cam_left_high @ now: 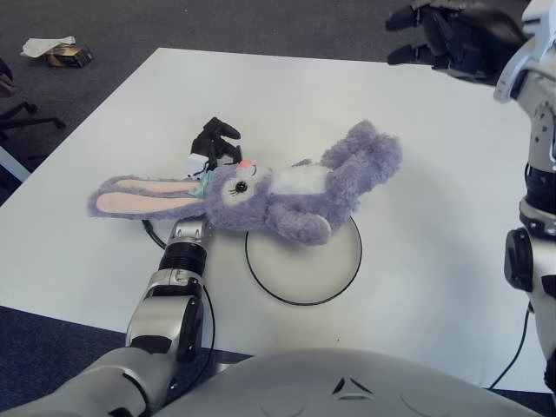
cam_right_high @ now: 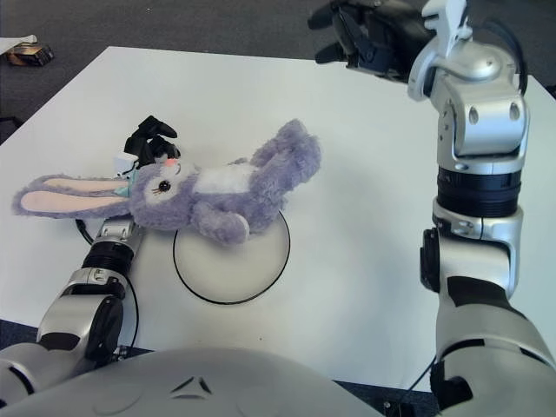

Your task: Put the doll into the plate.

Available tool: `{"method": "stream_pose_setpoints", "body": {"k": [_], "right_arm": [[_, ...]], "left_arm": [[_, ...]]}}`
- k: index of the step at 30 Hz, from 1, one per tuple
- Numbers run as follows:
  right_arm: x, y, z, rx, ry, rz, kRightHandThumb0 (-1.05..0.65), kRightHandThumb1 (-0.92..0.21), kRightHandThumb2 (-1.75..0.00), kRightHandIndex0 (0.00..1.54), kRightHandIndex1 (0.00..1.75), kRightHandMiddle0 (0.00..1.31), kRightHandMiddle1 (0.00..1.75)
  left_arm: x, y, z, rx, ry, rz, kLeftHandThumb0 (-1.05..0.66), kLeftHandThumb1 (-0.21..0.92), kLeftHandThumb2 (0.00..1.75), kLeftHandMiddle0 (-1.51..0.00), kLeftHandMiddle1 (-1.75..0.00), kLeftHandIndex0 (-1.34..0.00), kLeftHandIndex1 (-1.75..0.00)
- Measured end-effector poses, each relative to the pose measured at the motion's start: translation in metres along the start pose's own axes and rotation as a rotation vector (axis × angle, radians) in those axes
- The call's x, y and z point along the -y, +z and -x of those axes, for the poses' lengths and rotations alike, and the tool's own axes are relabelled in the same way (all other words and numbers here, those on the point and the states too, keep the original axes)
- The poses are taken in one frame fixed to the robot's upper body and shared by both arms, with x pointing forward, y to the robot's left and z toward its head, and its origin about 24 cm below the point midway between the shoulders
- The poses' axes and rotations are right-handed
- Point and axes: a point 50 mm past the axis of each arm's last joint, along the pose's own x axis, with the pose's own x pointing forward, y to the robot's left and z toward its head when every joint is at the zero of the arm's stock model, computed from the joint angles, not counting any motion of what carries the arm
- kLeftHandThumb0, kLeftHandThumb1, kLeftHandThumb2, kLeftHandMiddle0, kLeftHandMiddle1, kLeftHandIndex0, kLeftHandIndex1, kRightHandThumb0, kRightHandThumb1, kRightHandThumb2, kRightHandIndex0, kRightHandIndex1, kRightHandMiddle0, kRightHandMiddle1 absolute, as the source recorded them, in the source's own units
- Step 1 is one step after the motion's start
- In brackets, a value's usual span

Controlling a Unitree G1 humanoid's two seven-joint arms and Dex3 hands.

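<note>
A purple plush rabbit doll (cam_left_high: 287, 195) lies on its back on the white table (cam_left_high: 417, 217). Its long pink-lined ears (cam_left_high: 139, 198) stretch to the left, and its belly and one leg overlap the far rim of the white plate (cam_left_high: 304, 278), a flat disc with a dark edge. My left hand (cam_left_high: 215, 141) shows just behind the doll's head, and its forearm (cam_left_high: 178, 261) runs under the head from the near side. My right hand (cam_left_high: 443, 39) is raised high over the table's far right corner, fingers spread, holding nothing.
The table's left edge runs diagonally from the far corner. On the dark floor beyond it lie a crumpled paper and a small box (cam_left_high: 59, 52), and a chair base (cam_left_high: 22, 117) shows at the left. A black cable (cam_left_high: 150, 233) loops beside my left wrist.
</note>
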Motion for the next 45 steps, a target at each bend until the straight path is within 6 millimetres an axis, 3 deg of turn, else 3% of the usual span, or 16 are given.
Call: {"method": "stream_pose_setpoints", "body": {"k": [9,23,31,34,45], "right_arm": [[-0.018,-0.032,0.012,-0.044,-0.105,0.007,-0.63,-0.88,-0.75,0.20,1.15,0.00,1.41],[-0.037,-0.063,0.017,-0.058,-0.227,-0.034,-0.56,-0.92,-0.87,0.20,1.26,0.00,1.38],[-0.049,-0.115,0.015,-0.190,-0.226,-0.104,-0.55,-0.92,-0.92,0.21,1.29,0.00,1.32],[-0.055,-0.127,0.016,-0.228,-0.213,-0.122,-0.54,-0.92,-0.92,0.21,1.29,0.00,1.32],[-0.061,-0.123,0.015,-0.212,-0.202,-0.138,-0.52,-0.92,-0.89,0.22,1.30,0.00,1.36]], "left_arm": [[-0.002,0.000,0.001,-0.003,0.004,-0.006,-0.01,0.21,1.44,-0.58,-1.75,-0.57,-1.75],[-0.007,-0.001,0.000,-0.003,-0.003,-0.017,-0.01,0.21,1.44,-0.58,-1.75,-0.56,-1.75],[-0.009,-0.002,-0.002,-0.002,-0.012,-0.014,-0.01,0.22,1.44,-0.57,-1.75,-0.56,-1.75],[-0.011,-0.002,-0.002,-0.002,-0.011,-0.015,-0.01,0.22,1.43,-0.57,-1.75,-0.56,-1.75],[-0.012,-0.003,-0.003,-0.003,-0.012,-0.018,-0.01,0.23,1.43,-0.57,-1.75,-0.55,-1.75]]}}
